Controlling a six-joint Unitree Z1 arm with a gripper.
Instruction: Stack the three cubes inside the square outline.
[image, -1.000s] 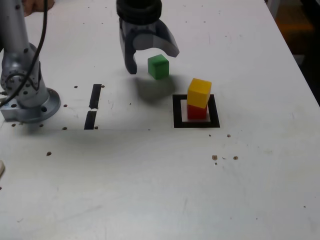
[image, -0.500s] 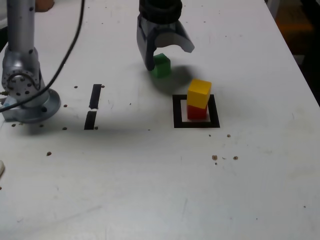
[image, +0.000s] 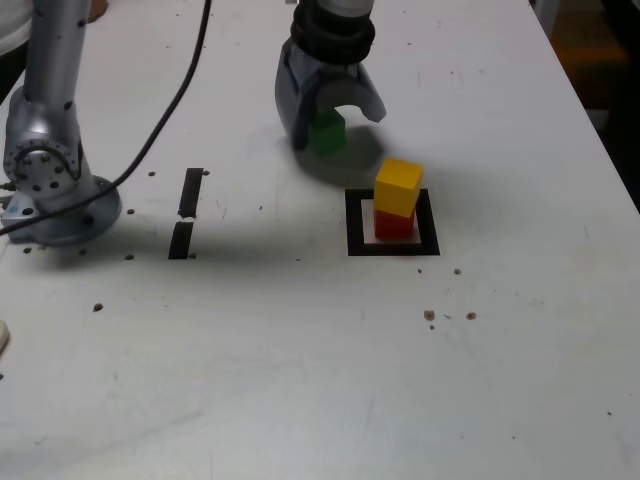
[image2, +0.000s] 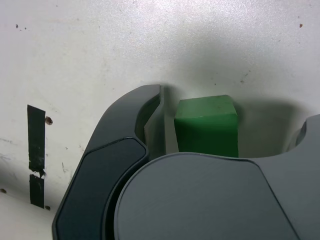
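The end effector (image: 326, 122) straddles the green cube (image: 327, 133) on the white table (image: 300, 380), jaws spread wide and not yet gripping, just beyond the square outline (image: 391, 222), where the yellow cube (image: 398, 186) tops the red cube (image: 393, 223).

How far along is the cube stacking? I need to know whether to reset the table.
Two of three are done: the yellow cube sits on the red cube inside the black tape square outline. In hand: the open gripper straddles the green cube, which rests on the white table, ungrasped. Left: grip it, lift it, place it on top.
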